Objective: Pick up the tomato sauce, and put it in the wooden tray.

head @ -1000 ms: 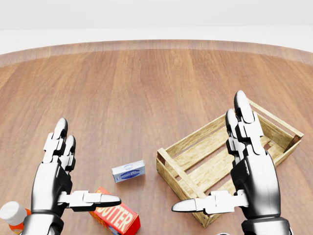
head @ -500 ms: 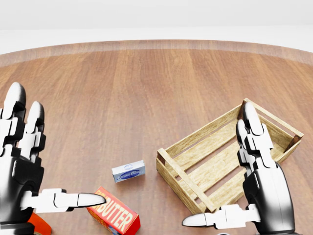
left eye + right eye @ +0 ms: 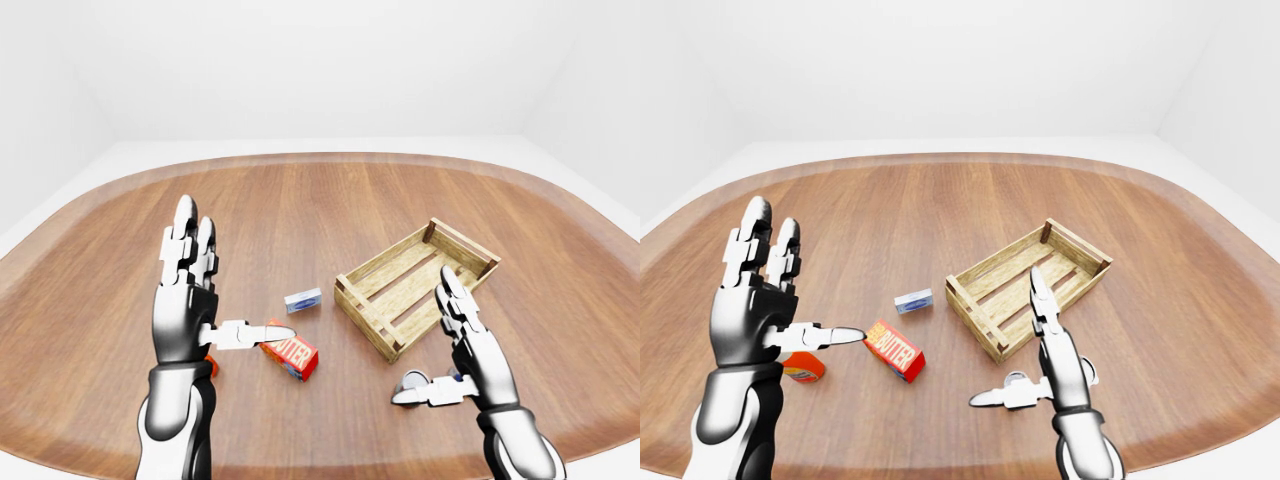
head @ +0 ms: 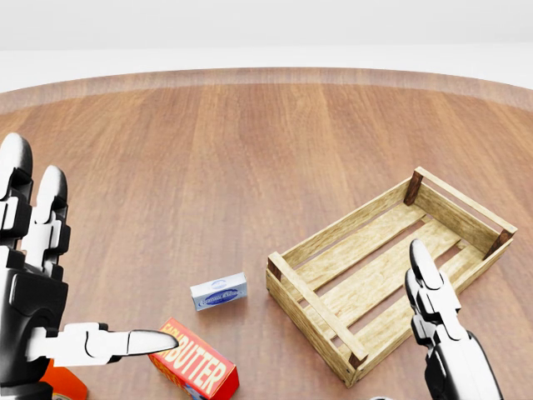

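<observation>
Two hands show in the left-eye view, both with fingers spread and gripping nothing: the left hand (image 3: pixel 185 305) stands upright at centre left with its thumb pointing right, and the right hand (image 3: pixel 468 350) sits at lower right. The wooden tray (image 3: pixel 417 287) lies right of centre on the round wooden desk (image 3: pixel 320 200), with a small blue box (image 3: pixel 303 300) just to its left and a red butter box (image 3: pixel 290 355) below that. An orange item is almost wholly hidden behind the left hand here.

In the head view, the left hand (image 4: pixel 33 292) fills the lower left much as it did half a second ago, slightly farther left and a touch higher. The right hand (image 4: pixel 445 342) has dropped toward the bottom right corner, so its fingertips now lie over the tray's lower part instead of reaching its far rail, and its thumb has left the frame.

In the right-eye view, the tomato sauce (image 3: pixel 800 368) stands on the desk by the right hand, just below the tray.
</observation>
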Controlling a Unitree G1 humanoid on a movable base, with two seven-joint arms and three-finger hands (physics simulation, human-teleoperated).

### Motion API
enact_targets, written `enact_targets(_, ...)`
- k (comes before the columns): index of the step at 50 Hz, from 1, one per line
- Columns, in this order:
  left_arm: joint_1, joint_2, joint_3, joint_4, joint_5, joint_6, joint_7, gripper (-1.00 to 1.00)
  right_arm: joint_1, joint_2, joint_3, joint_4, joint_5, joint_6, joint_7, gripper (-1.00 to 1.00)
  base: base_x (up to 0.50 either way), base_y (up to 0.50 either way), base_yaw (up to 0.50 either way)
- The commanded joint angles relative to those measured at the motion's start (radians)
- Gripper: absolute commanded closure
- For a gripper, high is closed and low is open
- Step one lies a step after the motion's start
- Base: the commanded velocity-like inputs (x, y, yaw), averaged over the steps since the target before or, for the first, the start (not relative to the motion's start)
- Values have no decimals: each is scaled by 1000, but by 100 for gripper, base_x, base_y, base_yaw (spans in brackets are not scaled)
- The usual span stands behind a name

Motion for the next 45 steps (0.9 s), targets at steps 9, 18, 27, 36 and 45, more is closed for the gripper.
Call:
enact_targets(9, 1, 0, -1, -14, 0, 0, -1, -100, 88, 26, -30, 5, -11, 0, 72, -100, 0, 0, 0)
enact_targets(18, 4, 0, -6, -16, 1, 0, -1, -100, 107, 31, -26, 41, 5, 0, 86, -100, 0, 0, 0)
enact_targets(27, 7, 0, -7, -18, 1, 0, 0, -100, 115, 29, -28, 82, 18, -19, 94, -100, 0, 0, 0)
enact_targets(36, 8, 0, -1, -18, 1, 0, -2, -100, 130, 22, -20, 167, 22, -91, 113, -100, 0, 0, 0)
enact_targets(45, 8, 0, 5, -24, -1, 0, -4, -100, 119, 15, -21, 209, 23, -112, 109, -100, 0, 0, 0)
